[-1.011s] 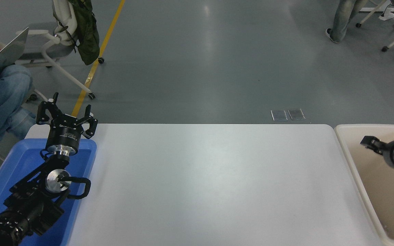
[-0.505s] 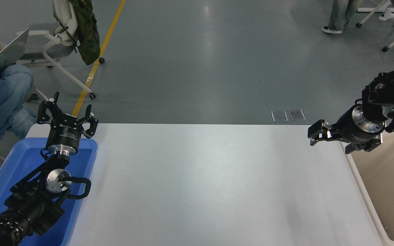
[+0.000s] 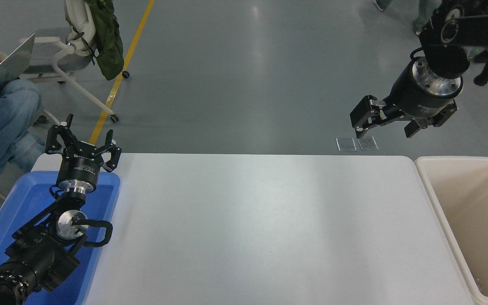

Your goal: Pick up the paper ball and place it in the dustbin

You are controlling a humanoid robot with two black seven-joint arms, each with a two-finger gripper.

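Observation:
No paper ball shows anywhere in the head view. The dustbin (image 3: 460, 159), a cream-beige rectangular bin, stands against the table's right end, and the part of its inside that I can see is bare. My right gripper (image 3: 386, 126) hangs open and holds nothing, high above the table's far right corner, up and to the left of the bin. My left gripper (image 3: 89, 127) is parked open over the blue tray at the lower left.
A blue tray (image 3: 104, 178) lies at the table's left end under my left arm. A person with a laptop (image 3: 2, 72) sits at far left beside a chair carrying a green bag (image 3: 106, 38). Another person's legs (image 3: 422, 12) show at the top right.
My right arm has risen out of the dustbin and swung up and to the left, and now hangs high over the far right corner. The left arm has not moved.

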